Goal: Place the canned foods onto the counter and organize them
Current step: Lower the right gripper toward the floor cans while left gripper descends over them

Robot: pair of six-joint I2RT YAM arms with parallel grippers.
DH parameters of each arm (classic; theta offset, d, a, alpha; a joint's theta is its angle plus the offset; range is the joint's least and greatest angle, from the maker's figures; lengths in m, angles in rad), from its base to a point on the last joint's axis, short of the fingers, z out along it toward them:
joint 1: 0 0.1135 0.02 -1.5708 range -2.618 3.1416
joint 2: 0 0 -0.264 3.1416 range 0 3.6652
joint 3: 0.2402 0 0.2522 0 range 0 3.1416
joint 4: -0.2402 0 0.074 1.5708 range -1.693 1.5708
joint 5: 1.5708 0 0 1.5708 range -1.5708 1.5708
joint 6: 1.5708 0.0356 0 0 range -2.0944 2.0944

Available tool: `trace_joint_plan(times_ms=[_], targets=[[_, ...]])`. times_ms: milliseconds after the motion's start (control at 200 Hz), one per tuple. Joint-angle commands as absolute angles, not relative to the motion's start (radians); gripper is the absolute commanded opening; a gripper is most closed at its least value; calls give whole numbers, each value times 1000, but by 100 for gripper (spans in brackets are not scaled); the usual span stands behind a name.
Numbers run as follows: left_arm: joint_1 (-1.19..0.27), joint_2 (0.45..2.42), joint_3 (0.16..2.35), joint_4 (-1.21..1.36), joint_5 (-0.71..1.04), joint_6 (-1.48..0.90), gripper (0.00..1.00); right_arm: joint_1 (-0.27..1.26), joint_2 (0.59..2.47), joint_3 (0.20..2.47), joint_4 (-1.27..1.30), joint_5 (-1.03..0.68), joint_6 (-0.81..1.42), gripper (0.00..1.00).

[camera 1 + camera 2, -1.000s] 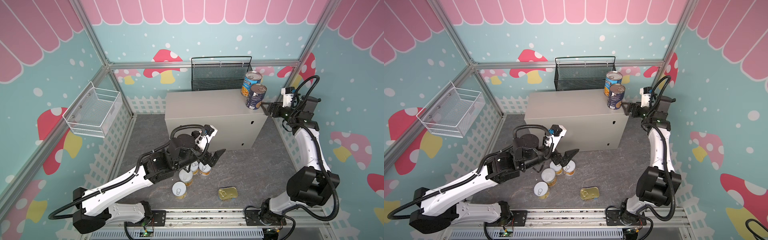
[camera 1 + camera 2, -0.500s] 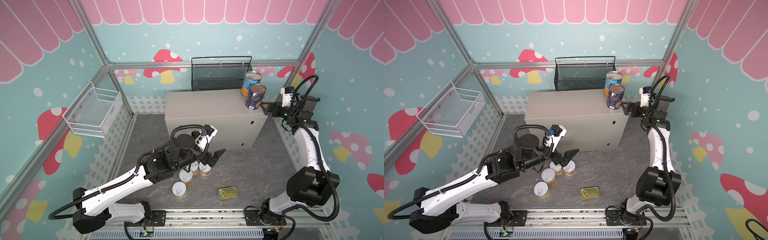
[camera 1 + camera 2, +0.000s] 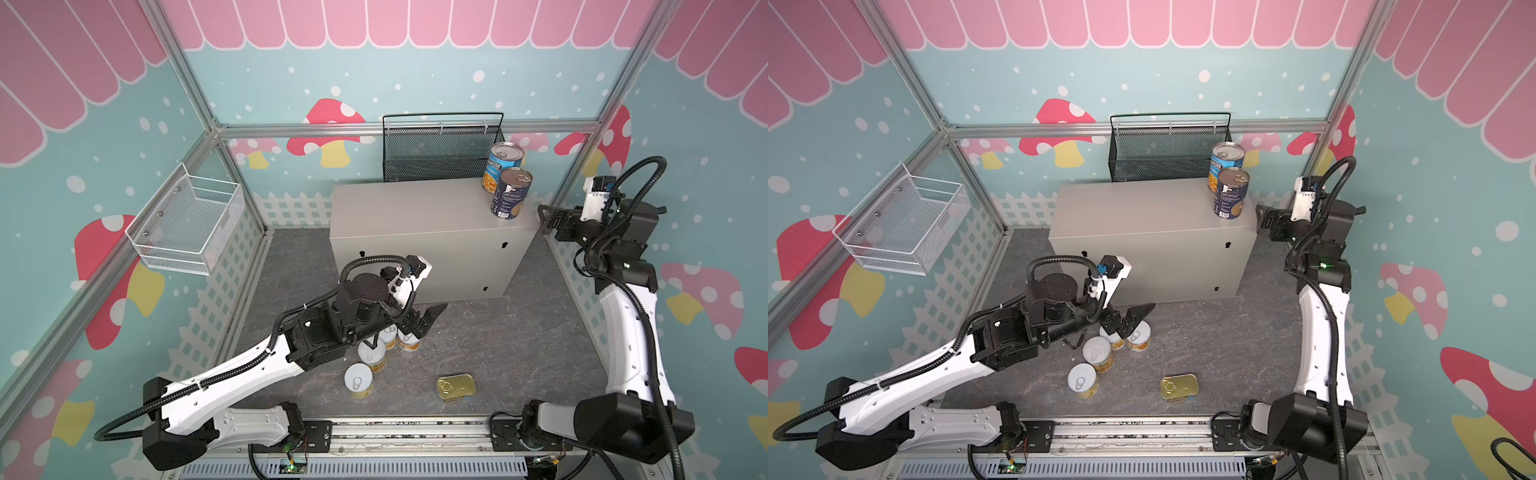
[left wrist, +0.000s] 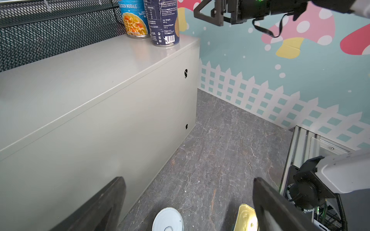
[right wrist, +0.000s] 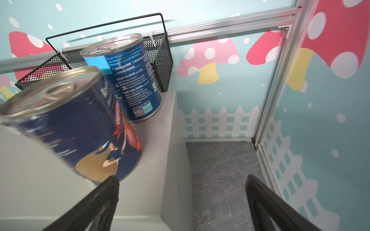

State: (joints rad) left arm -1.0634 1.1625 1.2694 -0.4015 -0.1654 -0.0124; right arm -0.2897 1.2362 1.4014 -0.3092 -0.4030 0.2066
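counter [image 3: 415, 208]: 2 blue tins [image 3: 510, 193] | floor [image 3: 498, 353]: 4 yellow tins [image 3: 358, 380], 1 gold tin [image 3: 456, 386] | left hand [image 3: 428, 320], right hand [image 3: 543, 217]: wide

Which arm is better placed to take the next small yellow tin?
Left. The left gripper is held open well above the small yellow-labelled white-lidded tins; the right gripper is up beside the beige-grey metal counter box.
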Motion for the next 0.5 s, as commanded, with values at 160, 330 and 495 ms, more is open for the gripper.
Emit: trace_joint_plan(times_ms=[160, 330, 495], targets=[[-1071, 1067, 1148, -380, -199, -61, 99, -255, 1019, 1169, -389, -362, 235, 99], [-1073, 998, 1075, -417, -244, -112, 99, -142, 904, 1051, -456, -304, 237, 99], [-1075, 889, 978, -498, -313, -204, 99, -27, 812, 911, -446, -306, 268, 99]])
